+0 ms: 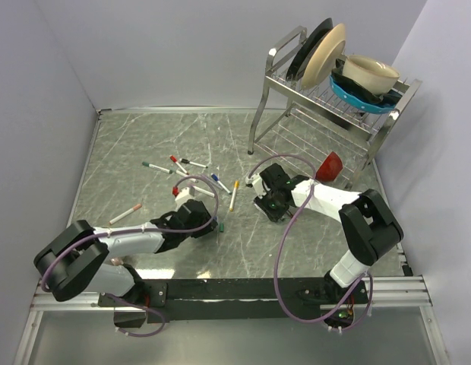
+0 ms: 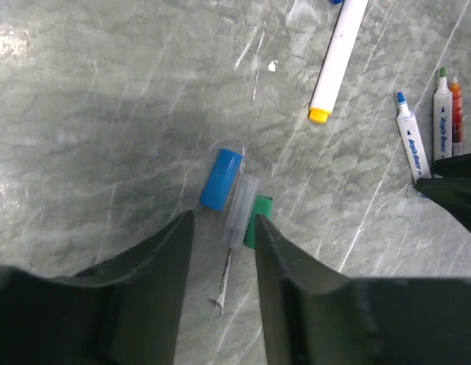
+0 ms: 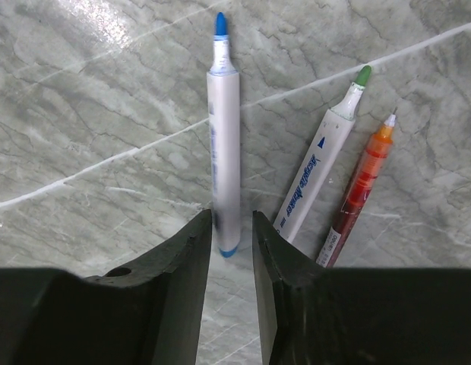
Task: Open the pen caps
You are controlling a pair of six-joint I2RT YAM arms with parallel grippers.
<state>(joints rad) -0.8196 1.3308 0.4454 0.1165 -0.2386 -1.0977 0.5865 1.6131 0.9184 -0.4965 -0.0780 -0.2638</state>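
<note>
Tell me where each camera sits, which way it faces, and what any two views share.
Top external: above and behind the robot, looking down on the table; the left arm and right arm show whole.
Left wrist: on the left arm, looking down past its own fingers at the blue cap and green cap.
Right wrist: on the right arm, looking down past its own fingers at the blue-tipped marker.
Shared: both wrist views show that marker.

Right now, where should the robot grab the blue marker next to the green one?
Pinch the blue marker across its white barrel, from above. It lies flat and thin, with bare table either side; the green marker tilts away. The right gripper lines up with its back end.
</note>
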